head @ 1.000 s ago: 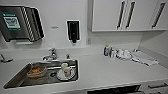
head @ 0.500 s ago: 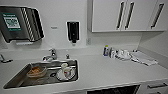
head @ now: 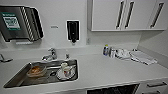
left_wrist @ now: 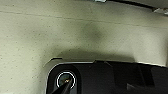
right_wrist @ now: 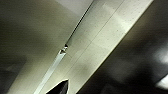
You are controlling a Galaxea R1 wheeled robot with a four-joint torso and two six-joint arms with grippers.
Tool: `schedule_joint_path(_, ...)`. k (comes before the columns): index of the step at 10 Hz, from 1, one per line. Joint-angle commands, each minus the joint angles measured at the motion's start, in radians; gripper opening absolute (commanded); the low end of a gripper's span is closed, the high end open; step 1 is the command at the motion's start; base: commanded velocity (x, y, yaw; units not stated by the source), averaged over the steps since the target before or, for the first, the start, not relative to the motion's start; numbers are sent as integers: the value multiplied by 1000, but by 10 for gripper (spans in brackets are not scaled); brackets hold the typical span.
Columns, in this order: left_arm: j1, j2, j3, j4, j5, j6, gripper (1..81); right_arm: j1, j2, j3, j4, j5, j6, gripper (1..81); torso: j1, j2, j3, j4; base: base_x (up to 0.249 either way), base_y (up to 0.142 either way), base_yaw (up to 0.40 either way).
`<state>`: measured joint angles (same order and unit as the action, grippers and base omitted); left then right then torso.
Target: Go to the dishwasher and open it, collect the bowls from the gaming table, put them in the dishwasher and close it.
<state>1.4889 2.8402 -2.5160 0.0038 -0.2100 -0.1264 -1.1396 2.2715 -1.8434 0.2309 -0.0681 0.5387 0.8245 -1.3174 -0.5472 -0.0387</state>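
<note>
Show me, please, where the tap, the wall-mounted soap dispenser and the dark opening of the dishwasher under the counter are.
tap (head: 50, 55): head view, on its metal body behind the sink.
soap dispenser (head: 72, 30): head view, on its dark front.
dishwasher (head: 113, 89): head view, on the dark opening below the counter edge.

Counter middle: the white worktop (head: 100, 70) lies bare between the sink and the right-hand clutter
Sink (head: 15, 80): crowded with a bowl (head: 36, 70), a cup (head: 67, 71) and a plate (head: 60, 75)
Behind sink: faucet (head: 51, 54) stands upright
Counter right: bottles (head: 108, 50) and folded cloths (head: 142, 57) along the wall
Overhead: wall cabinets (head: 125, 15) limit height
Front edge: dark dishwasher (head: 115, 90) opening beneath the worktop
</note>
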Motion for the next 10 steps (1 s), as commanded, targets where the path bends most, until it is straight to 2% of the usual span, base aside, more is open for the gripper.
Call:
schedule_joint_path(1,-35,-11,3,7,41,5,811,100,36,24,-87,-124,-91,811,0,0,0,0,-84,0,0)
schedule_joint_path(10,-35,-8,3,7,41,5,811,91,44,18,-100,-125,-98,811,1,0,-1,0,-118,0,0)
